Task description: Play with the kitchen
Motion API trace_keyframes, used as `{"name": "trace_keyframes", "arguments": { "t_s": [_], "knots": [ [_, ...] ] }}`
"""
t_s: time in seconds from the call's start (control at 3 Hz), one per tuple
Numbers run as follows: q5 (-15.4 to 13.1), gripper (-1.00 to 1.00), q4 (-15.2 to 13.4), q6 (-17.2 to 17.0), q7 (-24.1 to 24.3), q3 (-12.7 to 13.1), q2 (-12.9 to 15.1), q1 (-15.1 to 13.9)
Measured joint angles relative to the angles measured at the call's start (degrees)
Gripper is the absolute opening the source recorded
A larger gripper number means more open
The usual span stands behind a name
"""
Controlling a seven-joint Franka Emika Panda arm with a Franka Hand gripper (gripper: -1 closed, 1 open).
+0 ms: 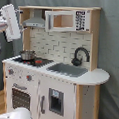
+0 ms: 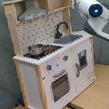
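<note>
In the first exterior view, your toy kitchen (image 1: 52, 70) fills the frame centre, small pot (image 1: 27, 55) on the stovetop; the arm (image 1: 10, 22) sits upper left, clear of it, backing away. In the second exterior view, the arm (image 2: 95, 10) occupies the upper right beside the hood shelf; the claw is cropped, so its state cannot be told.

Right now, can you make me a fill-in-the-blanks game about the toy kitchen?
1. The small pot sits on the ____.
2. The black faucet curves over the grey ____.
3. The oven door is ____.
4. The knobs sit ____ the oven door.

Missing words: stove; sink; closed; above
</note>
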Motion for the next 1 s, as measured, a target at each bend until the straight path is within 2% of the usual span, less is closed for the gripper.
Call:
{"name": "trace_keyframes", "arguments": {
  "t_s": [0.67,1.0],
  "knots": [
    [-9.7,1.0,-5.6,-2.1,3.1,-2.4,0.0,7.4],
    [-14.1,1.0,-7.4,-3.9,5.2,-3.4,0.1,10.6]
  ]
}}
